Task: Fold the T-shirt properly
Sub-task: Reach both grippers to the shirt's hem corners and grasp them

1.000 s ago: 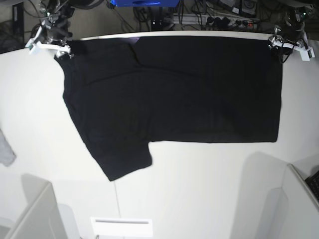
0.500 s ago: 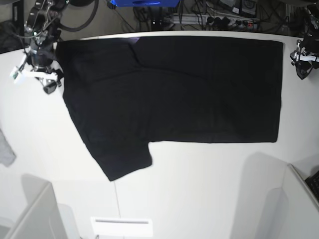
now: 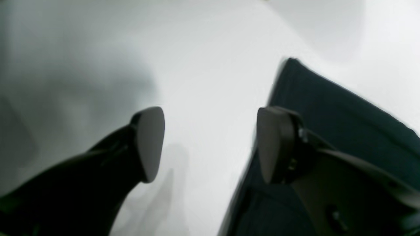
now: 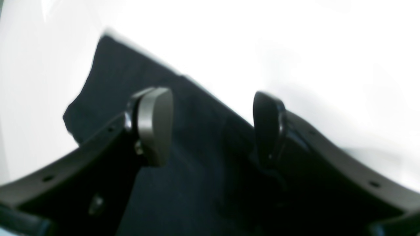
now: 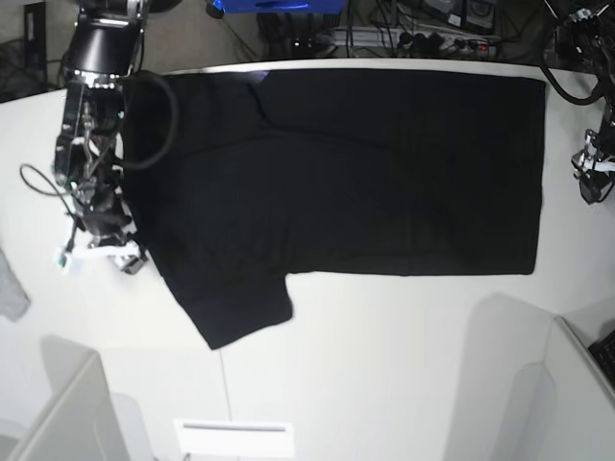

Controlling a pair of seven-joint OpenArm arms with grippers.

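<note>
The black T-shirt (image 5: 365, 163) lies spread flat on the white table (image 5: 384, 365), plain side up, with one sleeve (image 5: 240, 307) pointing to the front left. My right gripper (image 5: 99, 256) is open at the shirt's left edge; in the right wrist view (image 4: 211, 127) its fingers (image 4: 156, 126) hover over black cloth (image 4: 124, 82). My left gripper (image 5: 589, 181) is open over bare table just right of the shirt's right edge. In the left wrist view (image 3: 210, 144) it holds nothing, and the shirt's edge (image 3: 328, 108) lies under its right finger (image 3: 272, 147).
A small grey cloth scrap (image 5: 10, 288) lies at the table's left edge. Grey panels stand at the front left (image 5: 67, 413) and front right (image 5: 577, 384). A white sheet (image 5: 235, 437) lies at the front. Cables and a power strip (image 5: 432, 38) run behind the table.
Both grippers have left the shirt's far corners and moved toward the front along its left and right sides. The shirt has stayed in place.
</note>
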